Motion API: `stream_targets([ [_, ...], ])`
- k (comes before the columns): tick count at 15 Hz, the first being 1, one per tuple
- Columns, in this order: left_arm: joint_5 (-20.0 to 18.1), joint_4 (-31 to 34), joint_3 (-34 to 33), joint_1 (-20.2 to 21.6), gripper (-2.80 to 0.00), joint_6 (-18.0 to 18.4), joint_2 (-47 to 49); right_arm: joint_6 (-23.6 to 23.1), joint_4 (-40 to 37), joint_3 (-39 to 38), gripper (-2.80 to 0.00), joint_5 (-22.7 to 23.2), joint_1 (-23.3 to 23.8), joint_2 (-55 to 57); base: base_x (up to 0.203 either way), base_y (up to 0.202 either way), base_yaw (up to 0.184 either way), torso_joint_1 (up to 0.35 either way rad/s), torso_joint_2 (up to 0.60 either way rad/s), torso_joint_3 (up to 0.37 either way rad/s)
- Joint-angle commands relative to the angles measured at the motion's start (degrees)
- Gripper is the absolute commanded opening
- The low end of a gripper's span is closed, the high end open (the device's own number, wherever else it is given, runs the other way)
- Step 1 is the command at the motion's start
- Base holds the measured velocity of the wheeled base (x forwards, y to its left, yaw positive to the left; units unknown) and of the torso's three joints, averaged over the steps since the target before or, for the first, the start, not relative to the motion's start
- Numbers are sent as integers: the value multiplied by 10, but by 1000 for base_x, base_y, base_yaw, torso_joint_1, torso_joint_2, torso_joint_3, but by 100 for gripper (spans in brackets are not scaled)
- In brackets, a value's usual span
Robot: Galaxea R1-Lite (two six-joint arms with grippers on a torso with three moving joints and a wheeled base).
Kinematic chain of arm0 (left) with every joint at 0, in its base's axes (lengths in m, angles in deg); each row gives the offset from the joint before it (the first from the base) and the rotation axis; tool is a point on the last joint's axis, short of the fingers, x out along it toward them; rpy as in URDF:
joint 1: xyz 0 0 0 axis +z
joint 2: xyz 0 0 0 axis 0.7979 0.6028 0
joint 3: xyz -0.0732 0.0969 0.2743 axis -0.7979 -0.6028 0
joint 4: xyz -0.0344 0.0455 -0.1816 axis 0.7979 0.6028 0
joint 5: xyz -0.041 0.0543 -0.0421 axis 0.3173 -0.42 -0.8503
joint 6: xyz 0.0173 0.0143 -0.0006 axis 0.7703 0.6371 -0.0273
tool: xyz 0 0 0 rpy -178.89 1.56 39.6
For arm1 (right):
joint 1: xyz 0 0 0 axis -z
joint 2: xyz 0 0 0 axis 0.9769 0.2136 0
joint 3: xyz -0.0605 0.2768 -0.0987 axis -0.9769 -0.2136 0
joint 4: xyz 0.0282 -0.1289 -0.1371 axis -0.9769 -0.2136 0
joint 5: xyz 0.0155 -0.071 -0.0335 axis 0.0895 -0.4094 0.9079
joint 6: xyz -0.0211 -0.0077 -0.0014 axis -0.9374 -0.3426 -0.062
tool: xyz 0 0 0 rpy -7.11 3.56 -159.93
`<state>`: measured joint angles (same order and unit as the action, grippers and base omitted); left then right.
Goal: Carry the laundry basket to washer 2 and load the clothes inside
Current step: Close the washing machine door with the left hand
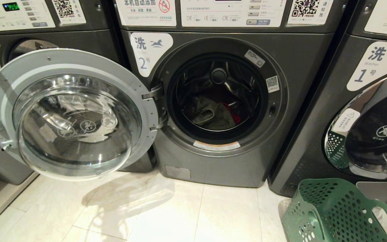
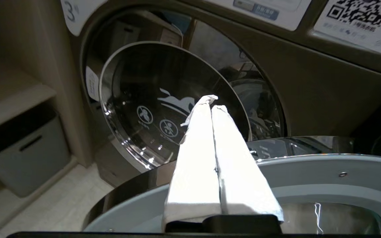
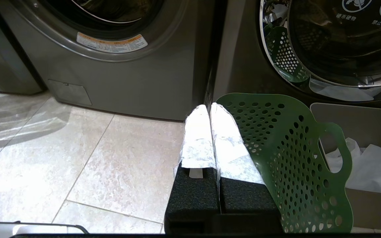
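Observation:
Washer 2 [image 1: 220, 164] stands in the middle with its round door [image 1: 72, 114] swung wide open to the left. The clothes [image 1: 215, 116], grey-olive with a red piece behind, lie in its drum. On the floor at the lower right, in front of washer 1, the green laundry basket [image 1: 334, 211] stands; no garment shows in it. Neither arm is in the head view. My left gripper [image 2: 211, 102] is shut and empty, hovering over the open door's grey rim [image 2: 309, 178] and facing washer 3's door [image 2: 150, 99]. Low beside the basket wall [image 3: 293, 158], my right gripper [image 3: 209, 107] is shut and empty.
Washer 1 [image 1: 314, 117] is on the right and washer 3 [image 1: 45, 37] on the left, both doors shut. A grey bin [image 3: 369, 132] with white bags sits behind the basket. Another grey bin [image 2: 28, 155] is under a shelf at the far left. Pale tiled floor [image 1: 180, 208] lies before washer 2.

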<state>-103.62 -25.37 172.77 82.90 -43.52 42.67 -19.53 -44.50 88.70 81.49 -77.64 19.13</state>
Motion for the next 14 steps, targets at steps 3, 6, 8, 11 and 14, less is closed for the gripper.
stream_targets([
  [3,-10,-41,4,4,-280,-46,63,1,0,0,-280,-1,0,1,0,0,0,0,0,0],
  [6,-37,-52,4,3,-280,-52,79,1,0,0,-280,-1,0,1,0,0,0,0,0,0],
  [8,-45,-53,4,2,-280,-52,89,1,1,0,-280,-1,0,1,0,0,0,0,0,0],
  [11,-52,-51,4,0,-280,-52,99,1,0,0,-280,0,0,1,0,0,0,0,0,0],
  [14,-52,-19,3,-7,-280,-51,91,1,1,0,-280,-1,0,1,0,0,0,0,0,0],
])
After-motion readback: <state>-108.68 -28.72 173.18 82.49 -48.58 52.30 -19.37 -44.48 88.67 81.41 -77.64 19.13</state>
